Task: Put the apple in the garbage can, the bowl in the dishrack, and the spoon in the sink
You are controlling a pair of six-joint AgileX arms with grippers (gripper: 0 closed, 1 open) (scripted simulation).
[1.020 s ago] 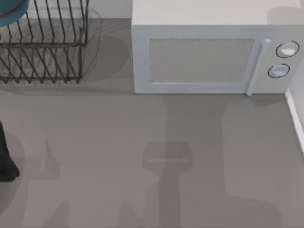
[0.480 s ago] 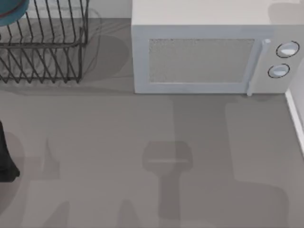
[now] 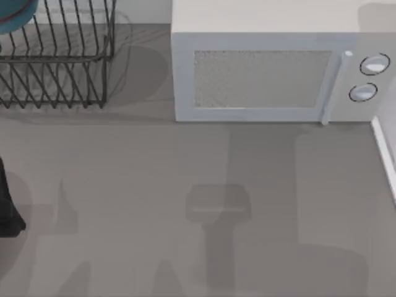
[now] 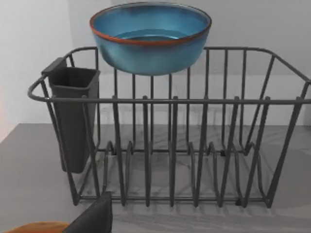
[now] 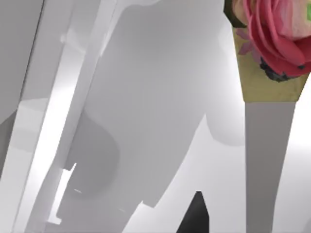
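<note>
The blue-teal bowl (image 4: 150, 39) with its orange-brown rim sits upright at the top of the black wire dishrack (image 4: 170, 145), over the rack's far side. From above, the bowl (image 3: 12, 15) shows as a teal patch at the far left corner, over the dishrack (image 3: 55, 68). My left arm (image 3: 6, 207) is a dark shape at the table's left edge, facing the rack from a distance; one dark finger (image 4: 92, 218) of its gripper shows. A dark finger (image 5: 194, 216) of my right gripper shows against white surfaces. The apple, spoon, sink and garbage can are out of view.
A white microwave (image 3: 272, 74) stands at the back, right of the rack. A dark grey cutlery holder (image 4: 73, 116) hangs on one end of the rack. An orange-brown edge (image 4: 34, 227) lies beside the left finger. A picture of a pink flower (image 5: 272, 43) hangs by the right arm.
The broad shadow on the right part of the table has drifted rightward. The bowl, the rack and the left arm have not moved.
</note>
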